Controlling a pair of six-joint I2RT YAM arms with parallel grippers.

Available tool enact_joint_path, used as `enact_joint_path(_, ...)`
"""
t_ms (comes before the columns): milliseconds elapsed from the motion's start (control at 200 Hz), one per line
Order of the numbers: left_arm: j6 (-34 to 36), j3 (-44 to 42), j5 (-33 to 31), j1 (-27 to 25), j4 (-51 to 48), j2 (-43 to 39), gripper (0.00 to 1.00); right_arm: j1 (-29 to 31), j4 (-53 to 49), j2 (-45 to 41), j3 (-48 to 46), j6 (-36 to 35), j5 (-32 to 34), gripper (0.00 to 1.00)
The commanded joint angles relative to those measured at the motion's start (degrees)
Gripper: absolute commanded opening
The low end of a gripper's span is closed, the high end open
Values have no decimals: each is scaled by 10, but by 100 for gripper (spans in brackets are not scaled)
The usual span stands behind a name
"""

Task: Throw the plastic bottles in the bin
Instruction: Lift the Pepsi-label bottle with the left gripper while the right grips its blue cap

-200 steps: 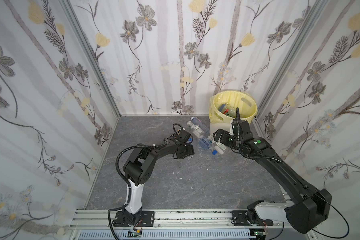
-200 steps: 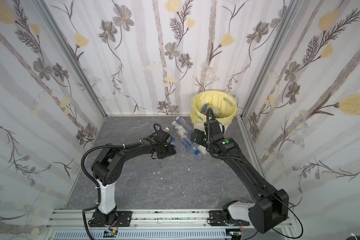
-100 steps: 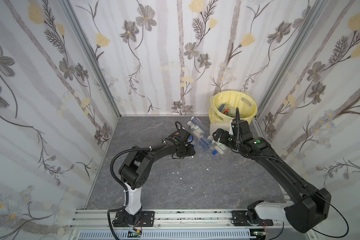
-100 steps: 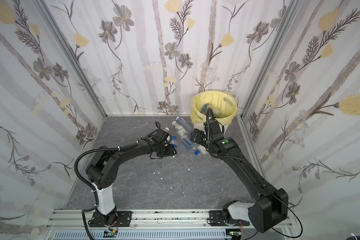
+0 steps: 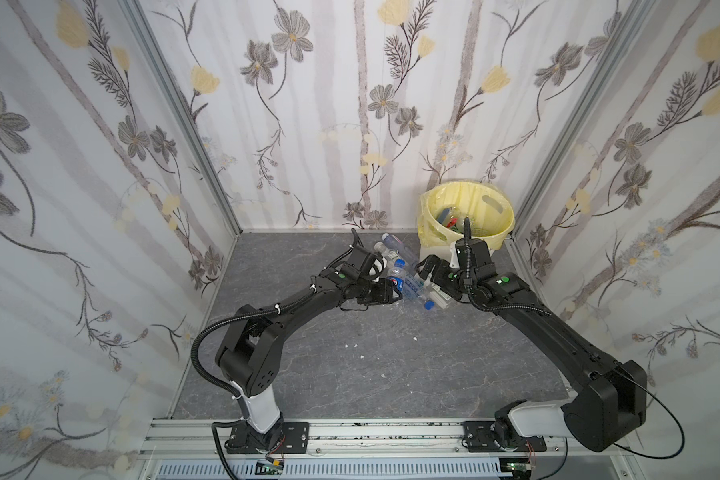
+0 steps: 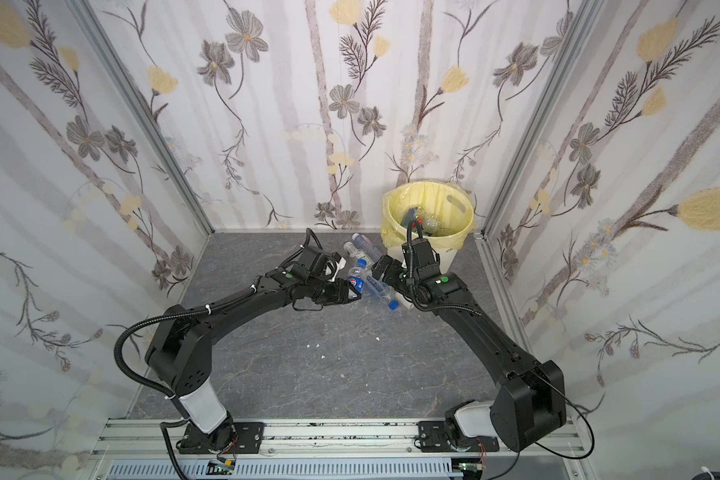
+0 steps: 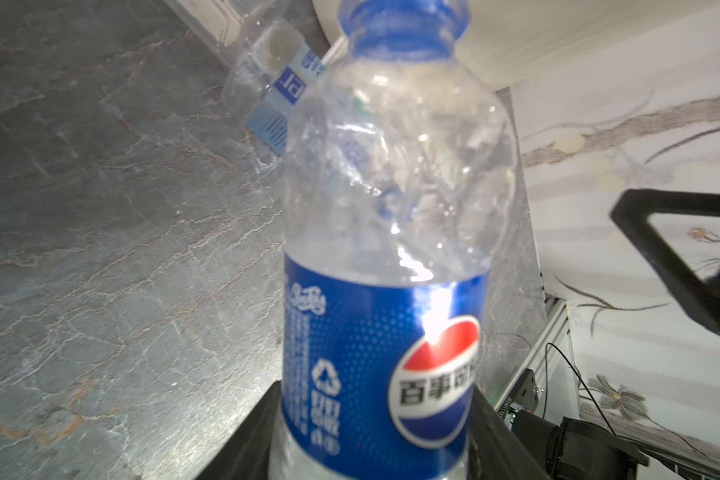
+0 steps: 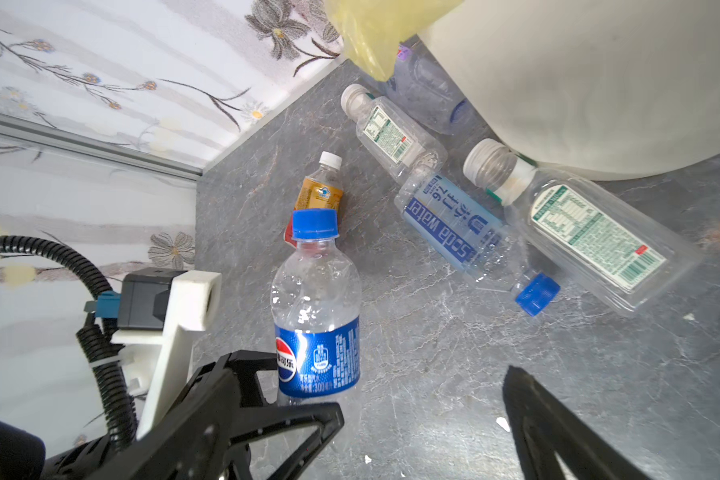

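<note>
My left gripper (image 5: 391, 293) (image 6: 350, 293) (image 7: 375, 449) is shut on a clear plastic bottle (image 7: 391, 249) (image 8: 314, 311) with a blue Pepsi label and blue cap. Its cap end points toward the bin. The bin (image 5: 495, 232) (image 6: 458, 245) stands in the far right corner, lined with a yellow bag and holding several bottles. My right gripper (image 5: 427, 270) (image 8: 422, 415) hangs open over the floor beside the bin, holding nothing. Loose bottles lie under it: a soda-water one (image 8: 454, 224), two clear ones with green labels (image 8: 591, 232) (image 8: 391, 133) and an orange-labelled one (image 8: 323, 187).
The bin's cream wall (image 8: 599, 83) stands right against the loose bottles, with one more clear bottle (image 8: 425, 91) at its foot. The two grippers are close together. Small white scraps (image 5: 354, 345) lie on the grey floor. Flowered walls enclose three sides.
My left gripper has closed on the Pepsi bottle and shifted slightly right with it. The right arm has hardly moved.
</note>
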Motion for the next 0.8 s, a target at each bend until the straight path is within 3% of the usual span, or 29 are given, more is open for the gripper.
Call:
enact_joint_path(0, 14, -2, 28, -1, 21, -19, 55, 2, 48, 10, 2, 31, -27, 100)
enact_joint_path(405, 14, -10, 73, -1, 46, -38, 54, 20, 100, 53, 5, 65, -62, 98)
enact_joint_path(794, 7, -4, 88, -2, 55, -40, 54, 36, 126, 84, 10, 80, -80, 85)
